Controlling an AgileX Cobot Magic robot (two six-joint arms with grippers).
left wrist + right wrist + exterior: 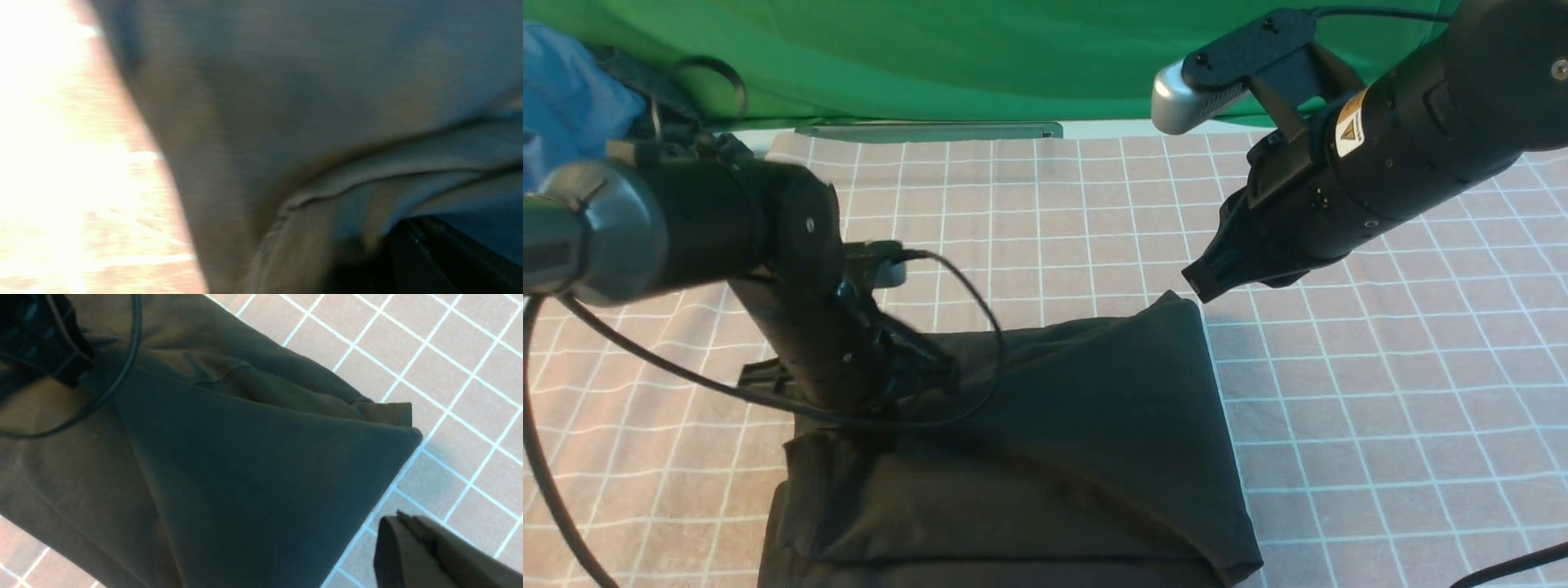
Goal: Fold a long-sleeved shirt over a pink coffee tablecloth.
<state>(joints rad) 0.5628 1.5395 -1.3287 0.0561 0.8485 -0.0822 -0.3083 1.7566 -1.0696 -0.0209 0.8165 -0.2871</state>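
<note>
**Carry the far edge over level, corners matched**

Front: the long-sleeved shirt (1078, 425) lies on the pink coffee tablecloth (1380, 392), at the middle of the worktop's near edge. Your left gripper (923, 367) reaches down, elbow bent, onto its far left corner. Your right gripper (1201, 282) hovers above the far right corner.
Left wrist: blurred cloth, so I cannot tell the jaws' state.
Right wrist: jaws together, empty.
</note>
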